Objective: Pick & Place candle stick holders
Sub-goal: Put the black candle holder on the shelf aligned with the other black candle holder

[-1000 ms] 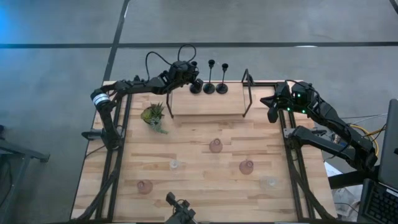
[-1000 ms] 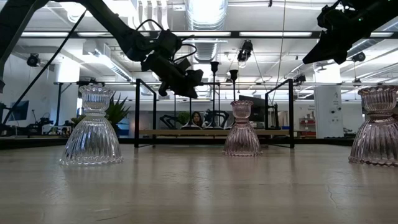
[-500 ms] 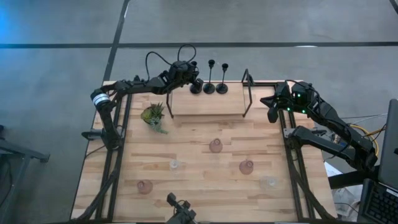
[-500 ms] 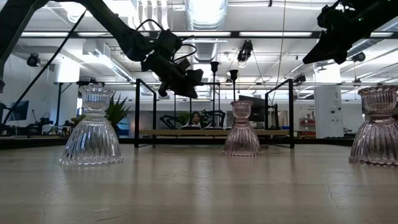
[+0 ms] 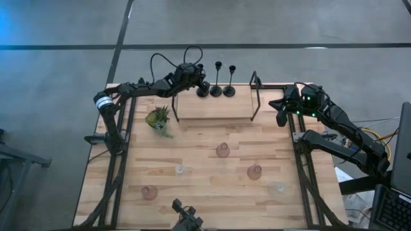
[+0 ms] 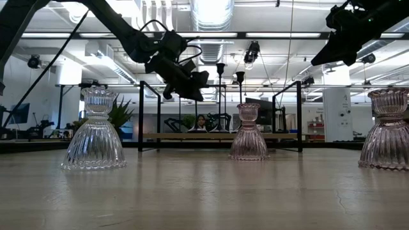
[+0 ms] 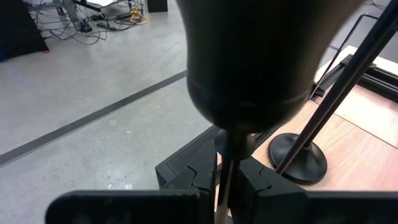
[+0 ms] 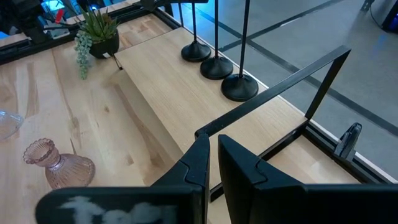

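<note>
Three slim black stemmed holders stand in a row on the raised wooden shelf (image 5: 212, 108) at the table's far edge, by their round bases (image 8: 216, 67). My left gripper (image 5: 194, 74) is shut on the leftmost holder (image 5: 201, 90), just under its cup (image 7: 249, 62). My right gripper (image 5: 281, 115) hangs shut and empty beyond the shelf's right end. Pink glass holders (image 5: 222, 151) (image 5: 254, 172) (image 5: 149, 192) and clear ones (image 5: 180, 170) (image 5: 277, 188) stand on the table. My left gripper pinches the leftmost black holder's thin stem (image 7: 224, 171) between its two fingers (image 7: 255, 177), right below the cup. The fingers come slanting down from the table's left and lie across the stem. The holder stands upright, its base (image 8: 196, 51) on the shelf.
A small spiky green plant (image 5: 158, 120) stands left of the shelf. The shelf's black metal frame (image 5: 255, 96) rises at both of its ends. The neighbouring holder's base (image 7: 298, 158) is close to the held one. A person shows in the room far behind (image 6: 200, 121).
</note>
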Robot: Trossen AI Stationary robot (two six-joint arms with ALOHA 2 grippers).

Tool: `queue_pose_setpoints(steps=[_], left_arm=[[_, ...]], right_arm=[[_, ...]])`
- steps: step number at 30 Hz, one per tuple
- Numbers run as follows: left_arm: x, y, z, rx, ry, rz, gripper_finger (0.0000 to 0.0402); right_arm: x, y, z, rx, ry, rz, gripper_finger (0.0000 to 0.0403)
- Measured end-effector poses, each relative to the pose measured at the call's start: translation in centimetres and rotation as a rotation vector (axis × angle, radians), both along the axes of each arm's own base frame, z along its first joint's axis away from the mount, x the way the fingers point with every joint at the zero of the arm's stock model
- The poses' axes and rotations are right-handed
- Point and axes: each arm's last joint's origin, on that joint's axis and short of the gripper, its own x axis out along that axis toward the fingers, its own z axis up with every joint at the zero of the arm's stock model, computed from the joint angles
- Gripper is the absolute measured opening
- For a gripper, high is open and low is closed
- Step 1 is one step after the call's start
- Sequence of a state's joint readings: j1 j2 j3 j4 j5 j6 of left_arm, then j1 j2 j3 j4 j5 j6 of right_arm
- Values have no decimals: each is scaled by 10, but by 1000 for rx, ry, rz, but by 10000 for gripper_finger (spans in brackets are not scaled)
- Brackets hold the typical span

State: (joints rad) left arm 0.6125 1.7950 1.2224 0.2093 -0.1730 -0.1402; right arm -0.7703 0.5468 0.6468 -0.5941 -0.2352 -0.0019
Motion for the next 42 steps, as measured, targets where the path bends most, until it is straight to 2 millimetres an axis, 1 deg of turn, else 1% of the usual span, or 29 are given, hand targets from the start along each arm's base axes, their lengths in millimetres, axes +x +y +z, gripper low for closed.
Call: queue_pose_setpoints(steps=[5, 9, 19, 35, 39, 42], left_arm=[[0, 0, 0, 0, 1, 0, 31], [0, 0, 0, -1, 3, 0, 47], [0, 0, 0, 4, 8, 2, 125], [-1, 0, -3, -10, 40, 7, 236], [-2, 0, -4, -2, 59, -1, 256], [-2, -1, -6, -7, 81, -7, 263]], right_arm=[[0, 0, 0, 0, 0, 0, 29], [0, 0, 0, 0, 0, 0, 29], [0, 0, 0, 0, 0, 0, 29], [0, 0, 0, 1, 0, 0, 29], [0, 0, 0, 0, 0, 0, 29], [0, 0, 0, 0, 0, 0, 29]])
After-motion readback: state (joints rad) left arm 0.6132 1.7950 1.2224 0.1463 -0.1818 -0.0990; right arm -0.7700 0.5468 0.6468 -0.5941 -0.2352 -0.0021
